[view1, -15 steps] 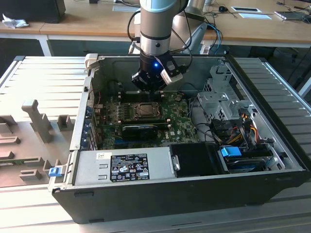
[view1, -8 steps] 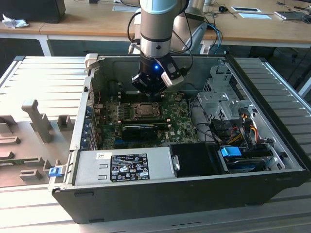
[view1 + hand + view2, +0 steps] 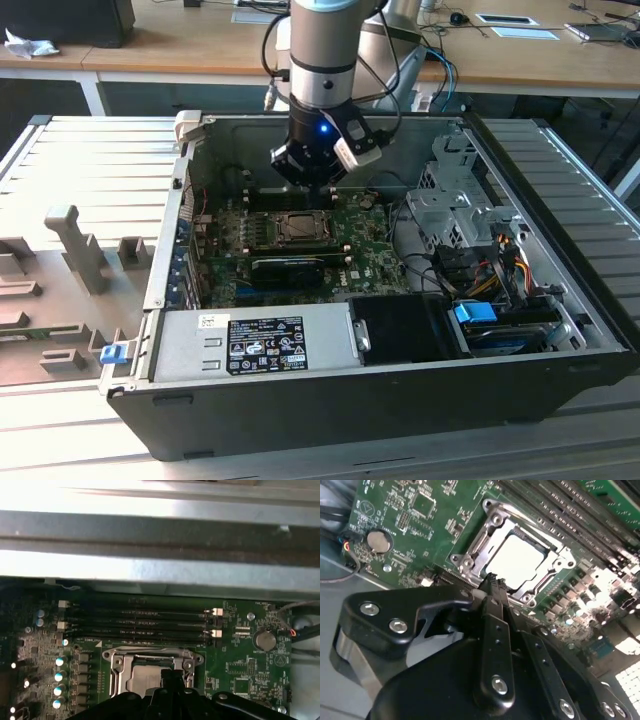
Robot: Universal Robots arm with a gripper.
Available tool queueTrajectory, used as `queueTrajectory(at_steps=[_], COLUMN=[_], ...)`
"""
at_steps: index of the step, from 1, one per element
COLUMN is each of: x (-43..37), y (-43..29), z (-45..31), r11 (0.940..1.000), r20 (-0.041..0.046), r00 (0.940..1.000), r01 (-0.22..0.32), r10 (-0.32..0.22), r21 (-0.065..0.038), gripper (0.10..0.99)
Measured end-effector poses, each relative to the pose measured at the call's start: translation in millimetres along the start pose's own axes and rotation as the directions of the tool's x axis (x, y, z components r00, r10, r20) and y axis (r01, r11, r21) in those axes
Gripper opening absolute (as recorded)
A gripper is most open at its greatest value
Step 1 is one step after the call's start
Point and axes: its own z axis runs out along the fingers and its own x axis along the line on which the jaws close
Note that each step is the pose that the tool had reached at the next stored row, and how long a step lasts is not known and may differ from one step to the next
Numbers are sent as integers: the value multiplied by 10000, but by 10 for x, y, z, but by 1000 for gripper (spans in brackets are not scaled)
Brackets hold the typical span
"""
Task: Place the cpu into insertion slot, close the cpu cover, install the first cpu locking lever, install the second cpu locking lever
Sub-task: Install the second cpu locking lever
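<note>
Computer case (image 3: 300, 400) nearest, on slatted grey table (image 3: 80, 150); tool (image 3: 318, 185) above cpu (image 3: 517, 560), fingers together, empty.

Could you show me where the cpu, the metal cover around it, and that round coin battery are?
cpu (image 3: 520, 560): second wrist view, middle of its pale metal top.
cpu cover (image 3: 492, 517): second wrist view, corner of the metal frame.
coin battery (image 3: 264, 640): first wrist view, centre of its round face.

Black pincer (image 3: 492, 587), silver screws, grey arm (image 3: 322, 45)
</note>
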Motion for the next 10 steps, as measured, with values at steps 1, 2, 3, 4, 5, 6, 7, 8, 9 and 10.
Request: queueTrajectory(at_steps=[1, 2, 3, 4, 5, 6, 7, 8, 9, 10], x=[1, 1, 1, 2, 2, 2, 3, 3, 4, 5], y=[-16, -25, -30, -38, -43, -55, -66, -75, -86, -101], z=[-1, -1, -2, -2, -2, -3, -4, -4, -5, -6], r11=[10000, 10000, 10000, 10000, 10000, 10000, 10000, 10000, 10000, 10000], r20=[0, 0, 0, 0, 0, 0, 0, 0, 0, 0], r00=[10000, 10000, 10000, 10000, 10000, 10000, 10000, 10000, 10000, 10000], r01=[1, 0, 0, 0, 0, 0, 1, 0, 0, 1], r10=[-1, 0, 0, 0, 0, 0, -1, 0, 0, -1], r21=[0, 0, 0, -1, -1, 0, 1, 1, 0, 0], gripper=[106, 106, 106, 106, 106, 106, 106, 106, 106, 106])
